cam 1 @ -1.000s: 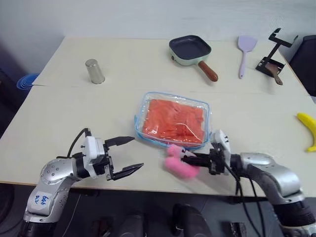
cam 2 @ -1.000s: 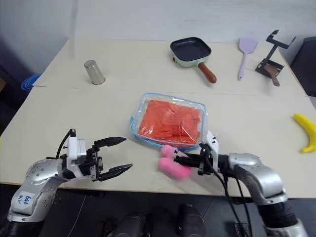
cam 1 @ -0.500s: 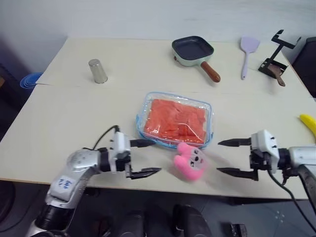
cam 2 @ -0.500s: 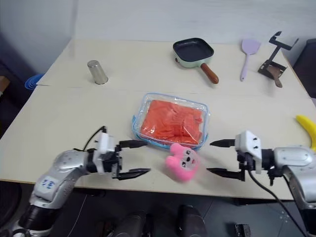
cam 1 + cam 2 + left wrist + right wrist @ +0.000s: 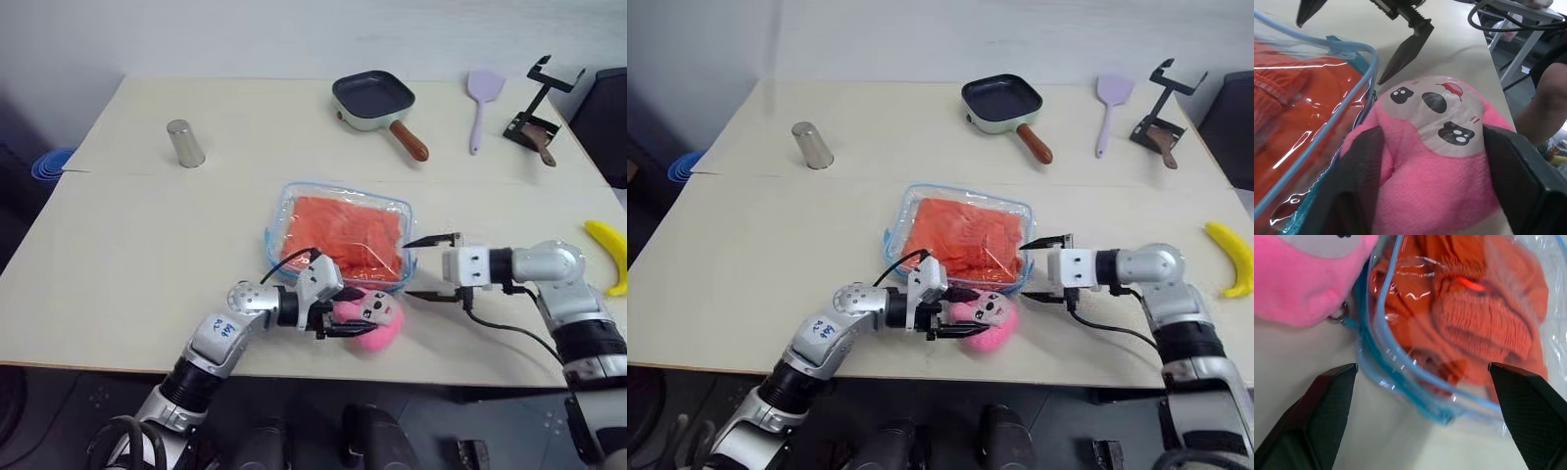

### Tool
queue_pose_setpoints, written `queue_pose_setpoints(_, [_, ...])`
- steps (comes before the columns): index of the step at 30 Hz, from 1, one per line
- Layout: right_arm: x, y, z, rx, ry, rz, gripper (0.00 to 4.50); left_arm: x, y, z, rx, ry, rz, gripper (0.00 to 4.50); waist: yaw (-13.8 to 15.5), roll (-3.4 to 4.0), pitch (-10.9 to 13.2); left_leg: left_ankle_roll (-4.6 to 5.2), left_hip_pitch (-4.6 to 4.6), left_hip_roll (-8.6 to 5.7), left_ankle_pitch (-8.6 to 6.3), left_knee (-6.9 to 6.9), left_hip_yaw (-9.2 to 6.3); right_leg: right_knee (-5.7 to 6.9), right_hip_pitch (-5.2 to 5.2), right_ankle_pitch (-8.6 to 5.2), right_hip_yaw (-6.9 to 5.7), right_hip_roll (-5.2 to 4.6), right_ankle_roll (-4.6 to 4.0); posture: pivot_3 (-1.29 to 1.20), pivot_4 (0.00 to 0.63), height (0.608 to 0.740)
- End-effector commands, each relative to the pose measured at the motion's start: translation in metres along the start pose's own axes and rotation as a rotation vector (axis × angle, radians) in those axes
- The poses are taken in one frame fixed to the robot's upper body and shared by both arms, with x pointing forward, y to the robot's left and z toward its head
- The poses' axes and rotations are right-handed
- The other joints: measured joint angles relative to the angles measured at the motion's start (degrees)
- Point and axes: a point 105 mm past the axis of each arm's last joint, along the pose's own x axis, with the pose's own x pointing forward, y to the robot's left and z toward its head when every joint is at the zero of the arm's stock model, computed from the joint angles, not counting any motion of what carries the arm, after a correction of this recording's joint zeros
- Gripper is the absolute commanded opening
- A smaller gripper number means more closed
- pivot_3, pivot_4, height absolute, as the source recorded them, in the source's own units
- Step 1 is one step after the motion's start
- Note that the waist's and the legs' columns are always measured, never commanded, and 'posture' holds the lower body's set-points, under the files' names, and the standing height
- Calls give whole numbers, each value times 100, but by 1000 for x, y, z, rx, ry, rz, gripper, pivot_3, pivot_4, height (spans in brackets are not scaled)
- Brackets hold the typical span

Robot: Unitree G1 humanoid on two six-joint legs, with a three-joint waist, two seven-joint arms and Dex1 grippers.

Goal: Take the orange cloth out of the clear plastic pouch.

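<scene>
Beige tabletop point(image 5: 147, 235) carries everything, and the clear plastic pouch point(image 5: 338, 237) serves as the landmark: it lies flat near the middle of the near half, its light-blue zip edging closed as far as I can tell, with the orange cloth point(image 5: 348, 235) folded inside and filling most of it. So the task is at its opening step; nothing has been drawn out yet, and both arms are gathered at the pouch's near edge. The right gripper point(image 5: 432, 266) sits just off the pouch's near right corner with its two black fingers spread wide, pointing at that corner and touching nothing that I can see; in the right wrist view the fingers frame the blue-edged corner with the cloth behind the film. The left gripper point(image 5: 343, 313) is at the pouch's near edge, its fingers partly closed around the small pink plush toy point(image 5: 370, 315), which lies touching the pouch's edging; the left wrist view shows a finger point(image 5: 1356, 181) pressed against each side of the plush, so I judge it gripped or very nearly so. The next move, as I read it, calls for clearing the toy away from the pouch, then pinning one corner of the soft plastic while the other gripper finds the zip opening. Beyond the pouch stand a frying pan point(image 5: 377, 101) and a metal cup point(image 5: 184, 143).
</scene>
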Motion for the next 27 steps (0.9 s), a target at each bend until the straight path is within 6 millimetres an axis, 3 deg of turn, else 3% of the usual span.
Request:
queue_pose_setpoints(1, [4, -5, 2, -42, -8, -8, 3179, -1, -2, -1, 14, 21, -4, 1821, -2, 0, 0, 0, -4, 0, 0, 3, -1, 0, 0, 0, 0, -1, 0, 0, 150, 740])
queue_pose_setpoints(8, [0, -8, -2, -43, 12, 18, 941, -18, 0, -10, 7, 48, 23, 18, -24, 1, 0, 0, -4, 2, 0, 4, -6, 2, 0, 0, -3, -1, 0, 0, 150, 740])
queue_pose_setpoints(11, [0, -11, -2, -44, 12, 9, 34, -22, 0, -12, 2, 50, 35, 0, -28, 1, 0, -2, -2, 5, 1, 4, -6, 4, 0, 0, -4, 1, 0, 0, 150, 740])
queue_pose_setpoints(18, [1, -12, 3, -38, -14, -4, 34, -38, 4, 1, 14, -31, 67, 0, -36, 1, 0, -2, -2, 5, 1, 4, -5, 5, 0, 0, -3, 1, 0, 0, 150, 740])
queue_pose_setpoints(27, [-18, -13, -7, -59, 23, -61, 34, -103, 18, -10, -22, -13, 224, 0, -31, 2, 0, -3, -4, 7, 1, 4, -7, 3, -2, 0, -2, -2, 0, 0, 150, 740])
